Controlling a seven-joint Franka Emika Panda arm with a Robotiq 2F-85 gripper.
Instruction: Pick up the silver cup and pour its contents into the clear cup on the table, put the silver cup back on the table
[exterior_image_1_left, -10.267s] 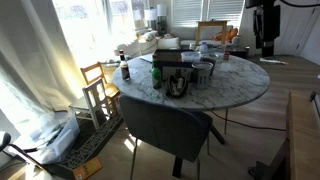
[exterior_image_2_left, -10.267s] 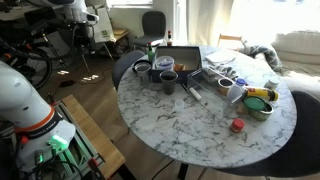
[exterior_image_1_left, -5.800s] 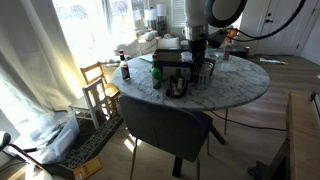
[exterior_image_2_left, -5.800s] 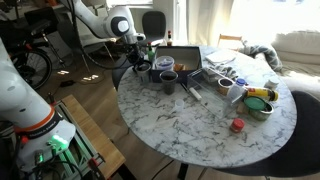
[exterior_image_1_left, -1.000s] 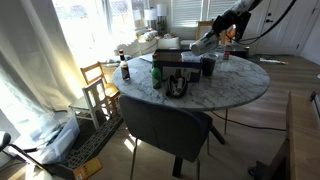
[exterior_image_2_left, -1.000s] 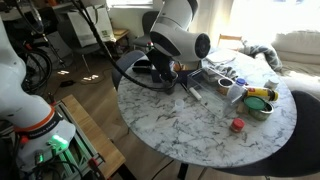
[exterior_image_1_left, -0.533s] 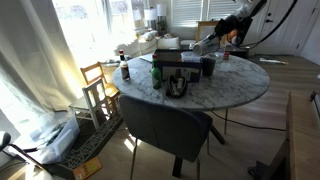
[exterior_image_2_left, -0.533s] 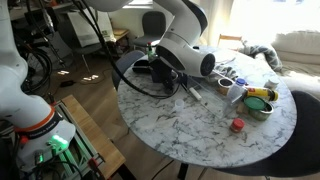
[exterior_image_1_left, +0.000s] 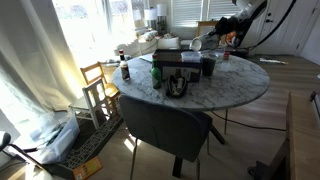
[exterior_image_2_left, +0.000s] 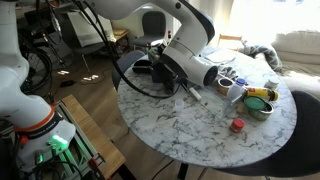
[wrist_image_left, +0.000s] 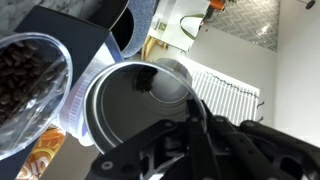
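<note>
My gripper (wrist_image_left: 192, 112) is shut on the rim of the silver cup (wrist_image_left: 135, 105), which I look into in the wrist view; its inside looks grey and bare. To its left stands a clear cup (wrist_image_left: 30, 75) holding dark brown bits. In an exterior view the arm reaches in from the upper right and holds the silver cup (exterior_image_1_left: 197, 43) above the far side of the table (exterior_image_1_left: 235, 92). In an exterior view the white arm stretches over the table (exterior_image_2_left: 190, 130), and the gripper (exterior_image_2_left: 220, 78) hangs near a clear cup (exterior_image_2_left: 234, 93).
A dark tray (exterior_image_2_left: 182, 58) with dark containers sits at the back of the table. Yellow and green things (exterior_image_2_left: 262, 100) and a small red thing (exterior_image_2_left: 237, 125) lie nearby. A wooden chair (exterior_image_1_left: 100, 85) and a dark chair (exterior_image_1_left: 170, 125) stand beside the table.
The arm has moved across the table and lifted the silver cup. The gripper has closed on it.
</note>
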